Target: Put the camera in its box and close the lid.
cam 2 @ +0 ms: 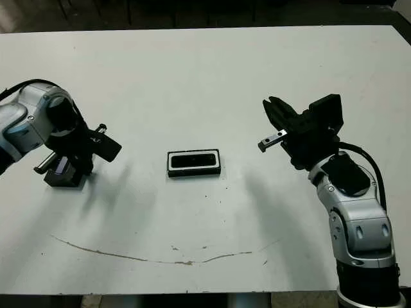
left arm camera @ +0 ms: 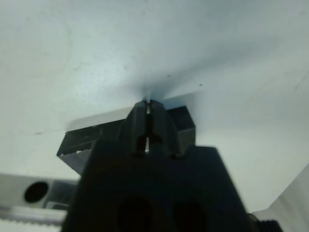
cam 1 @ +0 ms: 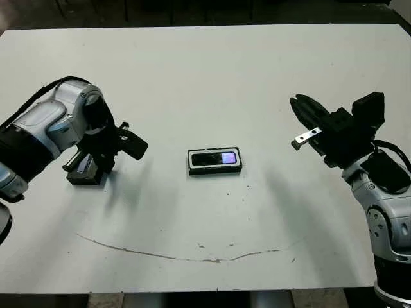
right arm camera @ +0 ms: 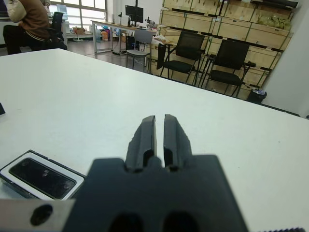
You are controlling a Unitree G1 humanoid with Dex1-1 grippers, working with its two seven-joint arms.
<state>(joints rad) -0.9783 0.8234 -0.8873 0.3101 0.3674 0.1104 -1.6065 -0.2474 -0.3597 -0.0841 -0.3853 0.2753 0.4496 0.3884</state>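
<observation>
From the head views, the camera (cam 1: 215, 158) is lying inside the box (cam 1: 214, 169) at the middle of the table (cam 1: 205, 70), its bluish window facing up. The long axis of both is running from 9 o'clock to 3 o'clock across the table. The left gripper (cam 1: 96, 168) is sitting well off at 9 o'clock from the box, pointing down at the lid (cam 1: 83, 173), which is resting flat on the table under it. The right gripper (cam 1: 300, 109) is hovering in the air well apart at 3 o'clock from the box, aiming toward 10 o'clock.

In the left wrist view, the left fingers (left arm camera: 141, 126) are standing nearly together with only a thin slit between them, their tips right at the far edge of the lid (left arm camera: 79, 142); whether they are touching it cannot be told.

In the right wrist view, the right fingers (right arm camera: 145, 135) are standing close together with a narrow gap and nothing in it. The box (right arm camera: 9, 166) with the camera (right arm camera: 41, 177) in it is lying well aside of them on the table, its long axis running obliquely. A person (right arm camera: 29, 21) is sitting beyond the table.
</observation>
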